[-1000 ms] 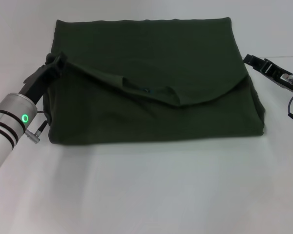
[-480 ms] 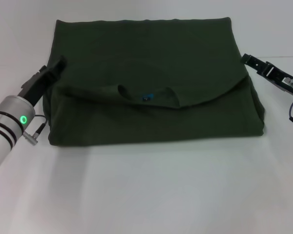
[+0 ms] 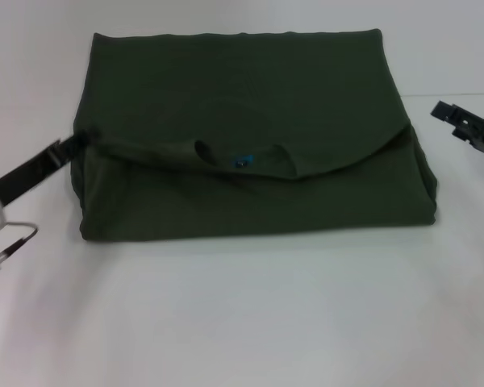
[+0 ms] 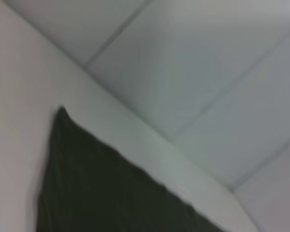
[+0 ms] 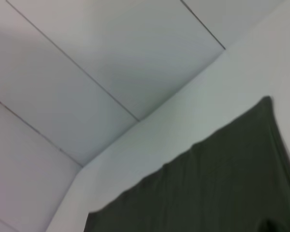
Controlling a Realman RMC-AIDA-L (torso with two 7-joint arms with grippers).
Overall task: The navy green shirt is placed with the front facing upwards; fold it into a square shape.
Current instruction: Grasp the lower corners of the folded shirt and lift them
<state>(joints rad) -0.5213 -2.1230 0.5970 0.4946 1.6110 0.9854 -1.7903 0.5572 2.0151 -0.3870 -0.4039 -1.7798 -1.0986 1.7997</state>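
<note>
The navy green shirt [image 3: 250, 121] lies folded into a rough rectangle on the white table, its collar and small blue neck label [image 3: 242, 162] showing on the top fold. My left gripper [image 3: 74, 146] is low at the shirt's left edge, open and holding nothing. Off the shirt's right edge, with a gap between them, hangs my right gripper [image 3: 456, 122]. A corner of the shirt [image 4: 111, 193] shows in the left wrist view. Its far edge [image 5: 222, 183] shows in the right wrist view.
The white table [image 3: 242, 314] stretches bare in front of the shirt and on both sides. The wrist views show the table's far edge [image 4: 135, 125] with a panelled wall beyond it.
The left gripper let go of the raised fold, which dropped flat and uncovered the blue label. Both arms have since drawn outward and back from the shirt.
</note>
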